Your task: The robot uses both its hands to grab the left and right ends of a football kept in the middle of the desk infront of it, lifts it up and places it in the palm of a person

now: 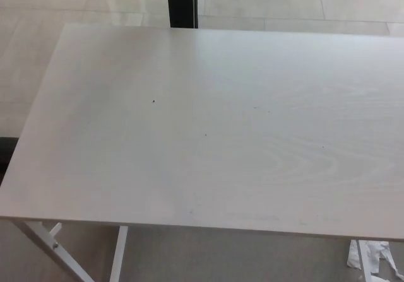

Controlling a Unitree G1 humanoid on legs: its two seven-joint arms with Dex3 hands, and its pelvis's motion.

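A pale wood-grain surface (208,137) on white legs (44,241) is seen, with crumpled white paper (372,257) on the floor.

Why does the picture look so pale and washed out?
Head view: soft, even light bleaches the pale wood-grain desk top; no hard shadows or strong glare fall on it. The tiled floor behind looks hazy; the dark post stays crisp.

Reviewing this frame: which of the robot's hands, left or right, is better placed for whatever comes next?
Neither can be picked. No robot hand shows in the head view, and no football either. Only the pale desk, its white legs and crumpled paper on the floor are visible, so left and right cannot be compared.
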